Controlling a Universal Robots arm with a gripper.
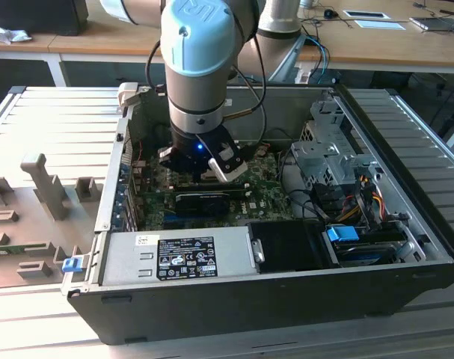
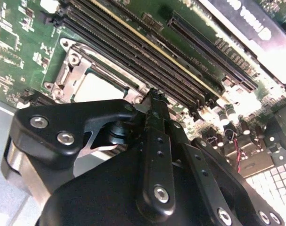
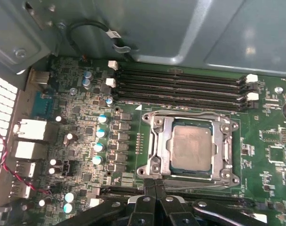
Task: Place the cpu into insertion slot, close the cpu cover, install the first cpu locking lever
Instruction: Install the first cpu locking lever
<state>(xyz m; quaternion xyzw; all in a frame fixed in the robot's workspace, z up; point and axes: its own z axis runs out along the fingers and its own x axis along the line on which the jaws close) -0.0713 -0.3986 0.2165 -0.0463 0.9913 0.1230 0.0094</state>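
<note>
The cpu (image 3: 191, 147), a pale silver square, lies flat in the socket on the green motherboard. The cpu cover (image 3: 158, 141), a metal frame with a central window, lies down around it. My gripper (image 3: 155, 184) is shut, its two black fingertips pressed together at the socket's edge, just beside the cover's frame. In the second wrist view the gripper (image 2: 152, 96) points at the same socket edge, with the cpu (image 2: 98, 87) showing beyond the fingers. In the exterior view the gripper (image 1: 204, 166) reaches down into the open computer case over the motherboard.
Several long memory slots (image 3: 180, 84) run along the socket's far side. Capacitors (image 3: 100, 134) and rear ports (image 3: 29, 132) stand beside it. A black expansion card (image 1: 204, 200), the power supply (image 1: 178, 258) and a drive cage (image 1: 327, 153) with cables crowd the case.
</note>
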